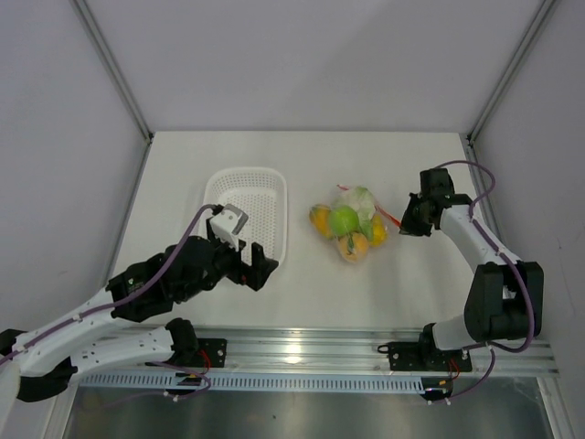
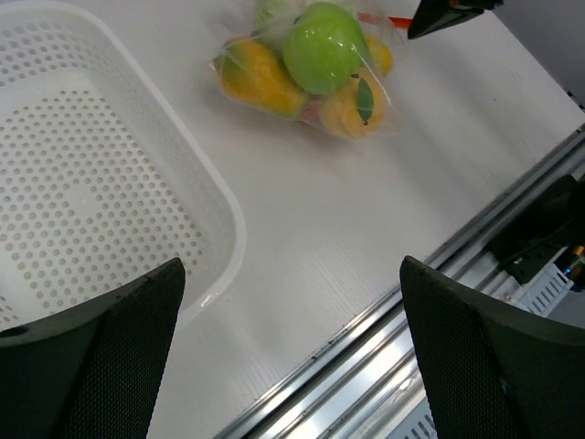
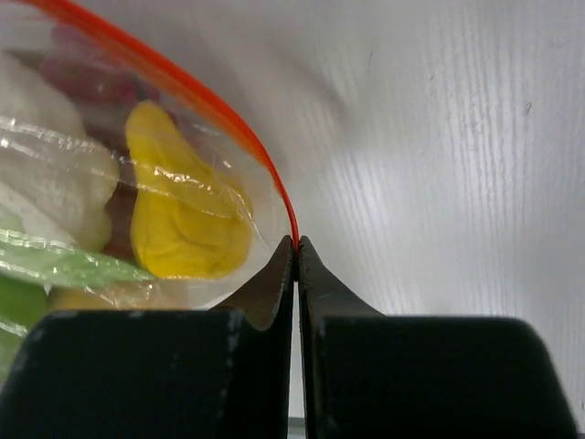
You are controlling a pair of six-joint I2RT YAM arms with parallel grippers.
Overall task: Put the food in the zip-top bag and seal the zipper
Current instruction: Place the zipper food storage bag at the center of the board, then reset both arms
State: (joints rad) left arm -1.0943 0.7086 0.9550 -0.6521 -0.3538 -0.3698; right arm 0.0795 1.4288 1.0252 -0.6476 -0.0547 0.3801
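Observation:
The clear zip-top bag [image 1: 349, 222] lies on the table right of centre, filled with food: a green apple [image 1: 345, 219], orange and yellow fruits [image 1: 354, 245] and white cauliflower [image 1: 361, 198]. It also shows in the left wrist view [image 2: 311, 69]. My right gripper [image 1: 405, 222] is at the bag's right end, shut on the orange-red zipper [image 3: 196, 96], which runs up and left from the closed fingertips [image 3: 295, 245]. A yellow fruit [image 3: 178, 215] shows through the plastic there. My left gripper [image 1: 247, 265] is open and empty, hovering near the table's front edge, left of the bag [image 2: 292, 302].
A white perforated basket [image 1: 274, 187] stands left of the bag, empty in both views [image 2: 210, 210]. A metal rail [image 1: 366, 343] runs along the near table edge. Grey walls enclose the back and sides.

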